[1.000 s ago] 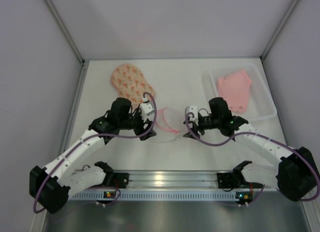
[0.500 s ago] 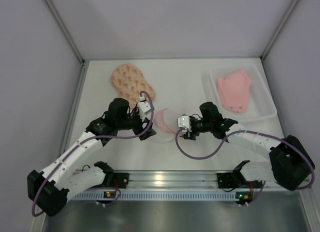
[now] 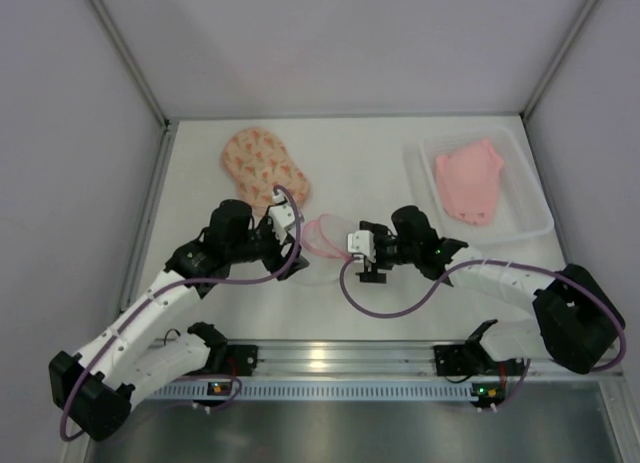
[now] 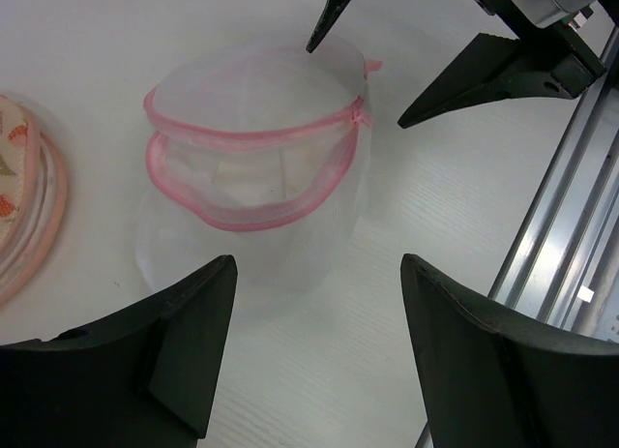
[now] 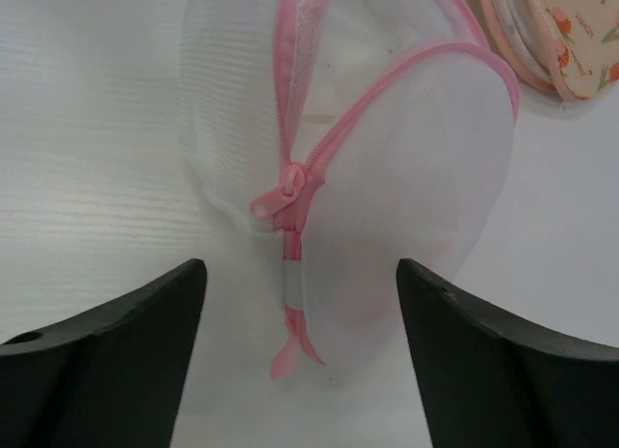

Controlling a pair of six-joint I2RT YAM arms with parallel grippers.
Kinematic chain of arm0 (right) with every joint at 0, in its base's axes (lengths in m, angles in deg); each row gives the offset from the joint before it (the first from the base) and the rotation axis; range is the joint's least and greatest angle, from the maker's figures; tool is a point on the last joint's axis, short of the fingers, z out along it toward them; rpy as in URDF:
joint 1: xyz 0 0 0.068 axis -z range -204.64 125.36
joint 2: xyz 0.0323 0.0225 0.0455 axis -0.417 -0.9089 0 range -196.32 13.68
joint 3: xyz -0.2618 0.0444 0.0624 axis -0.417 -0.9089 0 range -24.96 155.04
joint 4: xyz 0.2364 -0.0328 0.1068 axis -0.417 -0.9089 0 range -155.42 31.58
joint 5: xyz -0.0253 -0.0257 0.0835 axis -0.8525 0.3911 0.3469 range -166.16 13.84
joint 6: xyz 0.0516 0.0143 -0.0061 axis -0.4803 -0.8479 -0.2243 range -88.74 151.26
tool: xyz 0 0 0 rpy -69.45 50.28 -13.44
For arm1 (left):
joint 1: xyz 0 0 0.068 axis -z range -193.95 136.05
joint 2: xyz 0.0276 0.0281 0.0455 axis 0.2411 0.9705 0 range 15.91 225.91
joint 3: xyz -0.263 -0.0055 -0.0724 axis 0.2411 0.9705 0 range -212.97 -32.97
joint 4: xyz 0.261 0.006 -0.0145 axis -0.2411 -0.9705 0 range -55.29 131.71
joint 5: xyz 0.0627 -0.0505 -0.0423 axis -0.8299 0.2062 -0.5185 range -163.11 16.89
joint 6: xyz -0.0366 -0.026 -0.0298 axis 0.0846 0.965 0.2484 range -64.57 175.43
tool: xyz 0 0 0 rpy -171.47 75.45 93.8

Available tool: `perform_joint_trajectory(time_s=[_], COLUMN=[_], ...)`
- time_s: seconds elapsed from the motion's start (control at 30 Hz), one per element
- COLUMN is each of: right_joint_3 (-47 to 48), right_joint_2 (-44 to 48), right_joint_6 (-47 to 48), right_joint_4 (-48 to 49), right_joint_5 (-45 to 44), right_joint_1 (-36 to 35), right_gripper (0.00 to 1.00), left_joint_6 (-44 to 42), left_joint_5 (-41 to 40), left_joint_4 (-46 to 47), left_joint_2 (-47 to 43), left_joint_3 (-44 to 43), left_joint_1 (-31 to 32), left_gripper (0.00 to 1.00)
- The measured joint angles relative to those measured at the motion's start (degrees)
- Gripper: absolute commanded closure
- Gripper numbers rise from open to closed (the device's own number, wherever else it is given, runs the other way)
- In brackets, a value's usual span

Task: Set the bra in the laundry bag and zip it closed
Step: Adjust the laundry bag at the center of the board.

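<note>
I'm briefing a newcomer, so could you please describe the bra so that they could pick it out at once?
On the white table, look to the far left corner, away from the clear plastic tray. The bra is the soft, two-lobed item lying there. It alone is peach with a small orange-red print: the laundry bag is white mesh, the cloth in the tray plain pink.

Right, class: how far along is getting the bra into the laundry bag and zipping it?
Done: nothing; the bra lies on the table, behind the laundry bag to the left. In hand: the left gripper and right gripper, both open and empty, flank the white mesh laundry bag. Left: fetch the bra, bag it, zip.
</note>
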Motion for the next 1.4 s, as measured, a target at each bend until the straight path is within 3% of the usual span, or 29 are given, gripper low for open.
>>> perform_joint_trajectory(time_s=[0.23, 0.47, 0.53, 0.63, 0.67, 0.73, 0.77, 0.8, 0.97, 1.1, 1.27, 1.4], right_joint_3=[-0.6, -9.1, -9.6, -9.6, -9.5, -9.4, -9.4, -9.4, -7.7, -1.2, 2.8, 2.1], right_joint_2=[4.1, 1.1, -1.1, -3.2, -3.6, -4.4, -4.7, -5.0, -5.1, -3.9, 4.8, 11.1], right_joint_6=[-2.0, 1.9, 3.5, 5.0, 5.3, 6.0, 5.7, 5.9, 3.7, -1.8, -4.7, -0.8], right_joint_4=[0.7, 12.0, 12.8, 15.2, 16.0, 17.9, 18.8, 19.8, 20.4, 15.3, 12.5, 10.4], right_joint_5=[-3.2, -4.1, -4.2, -5.1, -5.5, -6.3, -6.7, -7.2, -8.4, -8.5, -9.0, -7.2], right_joint_1=[-1.3, -3.8, -4.2, -4.7, -4.7, -4.7, -4.7, -4.7, -4.7, -4.7, -5.5, -6.4], right_gripper=[0.14, 0.12, 0.21, 0.46, 0.64, 0.83, 0.97, 1.00, 1.00, 1.00, 1.00, 1.00], left_joint_6=[-0.4, -0.4, -0.4, -0.4, -0.4, -0.4, -0.4, -0.4, -0.8, -1.1, -3.0, -4.0], left_joint_5=[-0.3, -0.5, -0.9, -1.4, -1.5, -1.5, -1.5, -1.5, -1.1, -0.4, -0.2, 0.5], left_joint_4=[0.0, 0.0, 0.0, 0.0, 0.0, 0.1, 0.2, 0.2, 0.2, 0.2, 0.9, 2.5], left_joint_2=[-0.5, -0.1, -0.1, -0.2, -0.5, -1.1, -1.7, -2.1, -2.9, -3.4, -4.4, -3.2], left_joint_3=[0.6, 0.6, 0.6, 0.7, 0.7, 0.9, 1.2, 1.4, 2.0, 2.3, 2.4, 0.6], left_joint_1=[0.0, 0.0, 0.0, 0.0, 0.0, 0.0, 0.0, 0.0, 0.0, 0.0, 0.0, 0.0], left_gripper=[0.25, 0.25, 0.25, 0.26, 0.26, 0.26, 0.26, 0.26, 0.27, 0.30, 0.39, 0.46])
